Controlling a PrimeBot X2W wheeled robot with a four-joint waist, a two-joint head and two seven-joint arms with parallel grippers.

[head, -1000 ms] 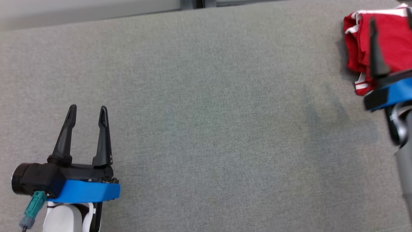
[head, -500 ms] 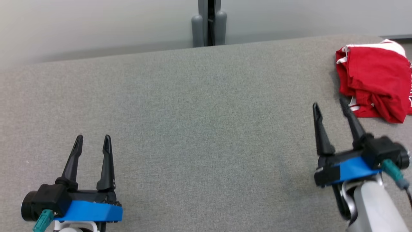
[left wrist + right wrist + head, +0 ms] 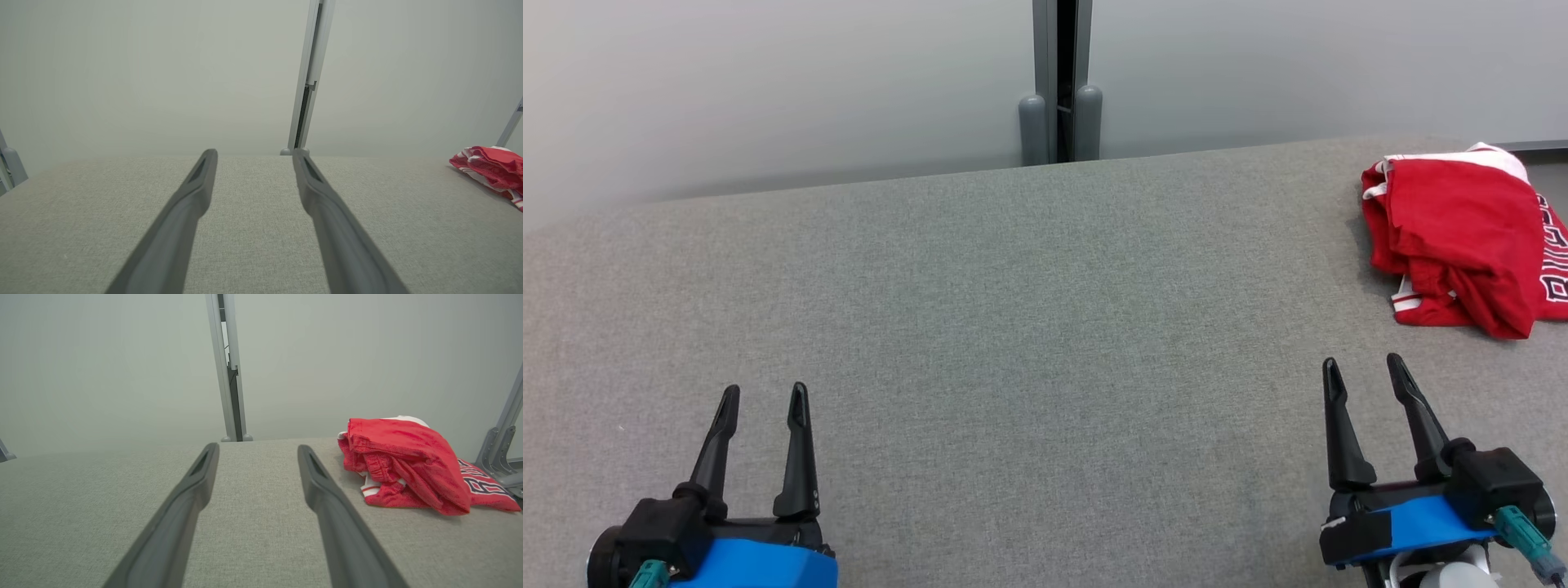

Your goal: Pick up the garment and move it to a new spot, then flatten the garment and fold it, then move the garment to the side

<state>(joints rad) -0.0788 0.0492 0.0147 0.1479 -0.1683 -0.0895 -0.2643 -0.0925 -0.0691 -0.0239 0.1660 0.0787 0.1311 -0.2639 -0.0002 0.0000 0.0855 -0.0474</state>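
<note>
Garment (image 3: 1454,245) lies bunched, red and white, at the bench's (image 3: 1045,327) far right corner. Down at the near edge, left tool (image 3: 764,396) and right tool (image 3: 1364,366) are both released, holding nothing.

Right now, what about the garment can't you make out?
Head view: the garment and its lettering run off the right frame edge.
Left wrist view: garment small, cut off by the right edge.
Right wrist view: top folds cover part of the lettering and the lower layers.
</note>
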